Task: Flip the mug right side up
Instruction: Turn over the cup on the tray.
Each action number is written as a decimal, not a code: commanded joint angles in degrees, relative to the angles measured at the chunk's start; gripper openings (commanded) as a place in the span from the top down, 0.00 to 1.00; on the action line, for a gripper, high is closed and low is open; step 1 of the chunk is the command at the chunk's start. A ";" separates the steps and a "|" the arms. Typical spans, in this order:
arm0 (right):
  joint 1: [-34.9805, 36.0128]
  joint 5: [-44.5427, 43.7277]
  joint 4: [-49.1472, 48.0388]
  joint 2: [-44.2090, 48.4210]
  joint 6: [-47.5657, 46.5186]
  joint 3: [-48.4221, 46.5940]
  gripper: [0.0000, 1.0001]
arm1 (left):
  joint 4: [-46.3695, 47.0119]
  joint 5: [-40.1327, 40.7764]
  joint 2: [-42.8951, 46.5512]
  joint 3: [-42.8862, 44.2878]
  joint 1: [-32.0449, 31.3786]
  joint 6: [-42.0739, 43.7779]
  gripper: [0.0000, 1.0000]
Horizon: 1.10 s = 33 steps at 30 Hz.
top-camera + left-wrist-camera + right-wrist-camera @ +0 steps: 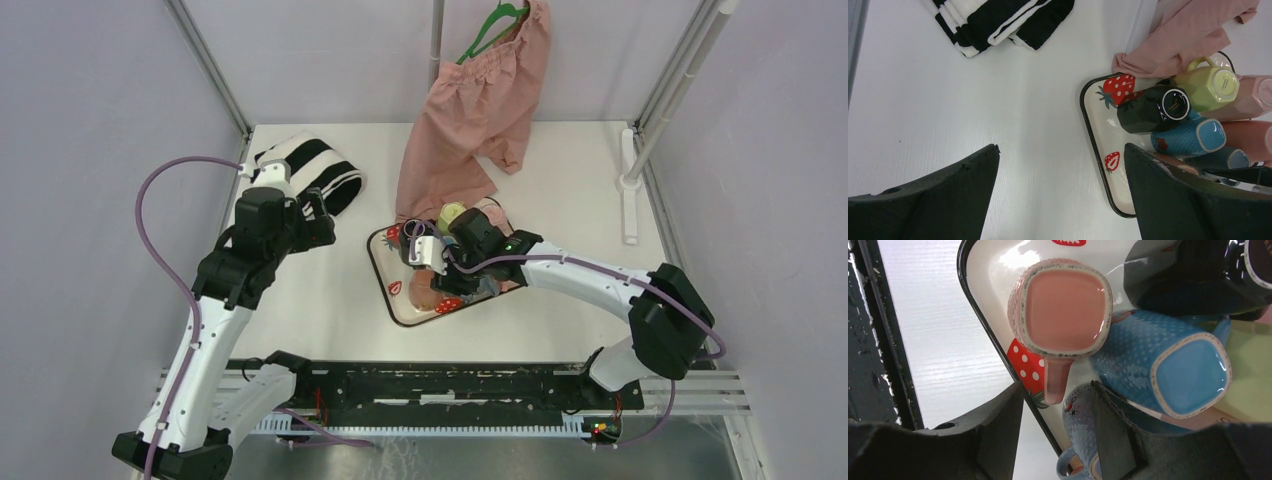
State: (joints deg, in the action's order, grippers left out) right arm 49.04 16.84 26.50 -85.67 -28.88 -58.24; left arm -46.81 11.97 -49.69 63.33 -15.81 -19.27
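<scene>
Pink mug (1066,307): judged to be the task's mug; it stands base up at the near-left end of the tray (998,262); its handle (1058,367) points to 6 o'clock in the right wrist view
Neighbours: a blue mug (1168,370) presses against it at 4 o'clock; a black mug (1188,280) lies at 2 o'clock; a small light-blue mug (1078,435) sits just beside the handle's tip
Right gripper (1057,392): spread, pinching nothing; its fingers stand either side of the handle's end
Left gripper (1062,148): spread wide, holding nothing; it hovers over bare table at 9 o'clock of the tray
Step in hand: probably lining up on the handle for a grip
Doing it well: centre the handle between the fingers before closing; keep the right-hand finger clear of the light-blue mug; lift straight up out of the crowd before rolling the wrist, since the blue mug touches and could be dragged; set it down rim up on a free spot
Table (330,320): white, smooth, faintly ribbed; a mug may slide on it
Room: a striped cloth (315,170) lies folded at 10 o'clock of the tray; pink shorts (470,120) hang from a green hanger (495,25) at 12 o'clock, their hem reaching the tray's far edge; plain grey walls and metal frame posts enclose the table
</scene>
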 commanded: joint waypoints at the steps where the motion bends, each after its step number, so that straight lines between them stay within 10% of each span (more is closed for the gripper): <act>1: 0.44 2.25 -2.64 -1.72 -0.91 -2.70 0.43 | 0.14 1.24 0.99 0.87 0.26 -0.33 0.00; 33: 1.78 0.73 -5.86 -8.73 1.78 -5.26 0.79 | 0.29 2.11 -0.10 0.90 0.28 -0.17 0.00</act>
State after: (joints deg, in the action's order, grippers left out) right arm 50.50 17.76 23.59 -94.15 -28.12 -62.28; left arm -47.13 13.10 -49.76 63.33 -15.81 -19.27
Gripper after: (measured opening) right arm 0.263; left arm 0.997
